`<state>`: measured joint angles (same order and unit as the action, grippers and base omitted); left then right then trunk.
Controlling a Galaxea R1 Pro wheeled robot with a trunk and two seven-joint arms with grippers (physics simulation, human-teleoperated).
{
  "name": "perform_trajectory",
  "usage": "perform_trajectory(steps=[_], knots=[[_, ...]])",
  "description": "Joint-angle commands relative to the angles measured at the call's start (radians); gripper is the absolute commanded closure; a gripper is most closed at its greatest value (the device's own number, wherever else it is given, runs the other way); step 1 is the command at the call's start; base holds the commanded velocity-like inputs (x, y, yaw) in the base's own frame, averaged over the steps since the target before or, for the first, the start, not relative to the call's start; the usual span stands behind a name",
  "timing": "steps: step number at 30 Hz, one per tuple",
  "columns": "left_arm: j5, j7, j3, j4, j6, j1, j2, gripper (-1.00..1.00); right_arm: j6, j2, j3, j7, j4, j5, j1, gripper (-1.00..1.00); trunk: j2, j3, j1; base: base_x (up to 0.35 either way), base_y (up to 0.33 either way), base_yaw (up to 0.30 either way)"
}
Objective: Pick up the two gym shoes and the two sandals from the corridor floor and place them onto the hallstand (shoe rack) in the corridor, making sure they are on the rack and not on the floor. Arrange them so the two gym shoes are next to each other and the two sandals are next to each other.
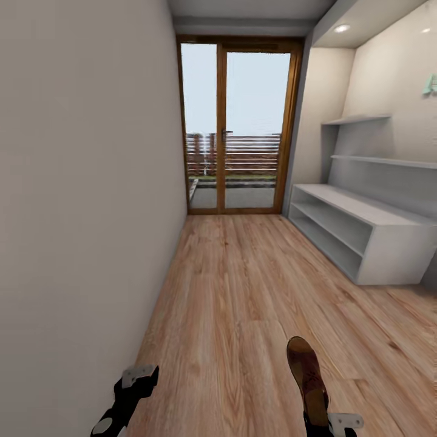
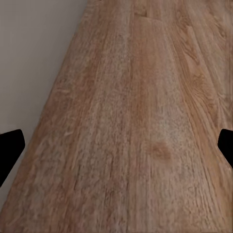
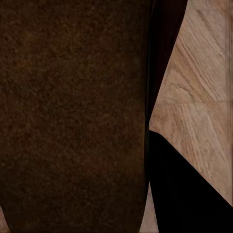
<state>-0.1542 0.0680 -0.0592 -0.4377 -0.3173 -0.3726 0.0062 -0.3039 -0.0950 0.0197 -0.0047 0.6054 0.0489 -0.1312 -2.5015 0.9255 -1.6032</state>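
Note:
One dark brown sandal (image 1: 306,376) hangs low over the corridor floor (image 1: 243,285), toe pointing away, and my right gripper (image 1: 331,425) is shut on its heel end. Up close in the right wrist view, the sandal (image 3: 73,116) sits against a black finger (image 3: 179,189). My left gripper (image 1: 130,388) stands open near the left wall; in its wrist view the fingers (image 2: 9,150) are spread wide over bare planks. The pale grey hallstand (image 1: 364,212) stands ahead on the right, its bench top and shelves bare. The gym shoes are out of view.
A wood-framed glass double door (image 1: 237,127) closes the corridor's far end. A plain wall (image 1: 85,212) runs along the left. Two staggered upper shelves (image 1: 364,121) sit above the hallstand bench. Open floor lies between me and the rack.

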Motion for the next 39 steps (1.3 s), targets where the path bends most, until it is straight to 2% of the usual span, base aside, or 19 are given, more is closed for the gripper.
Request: perform_trajectory(steps=[1, 39], knots=[[-0.01, 0.007, -0.002, 0.001, -0.002, -0.001, 0.0, -1.0, -0.003, 0.0, -0.001, 0.0, 0.0, 0.008, -0.001, 1.0, 0.0, 0.001, 0.0, 0.338, 0.0, -0.244], [-0.01, 0.009, -0.001, 0.011, -0.003, -0.001, 0.003, -1.0, -0.003, 0.0, -0.001, 0.0, 0.0, 0.008, -0.001, 1.0, 0.0, 0.001, 0.0, 0.339, 0.0, -0.264]])
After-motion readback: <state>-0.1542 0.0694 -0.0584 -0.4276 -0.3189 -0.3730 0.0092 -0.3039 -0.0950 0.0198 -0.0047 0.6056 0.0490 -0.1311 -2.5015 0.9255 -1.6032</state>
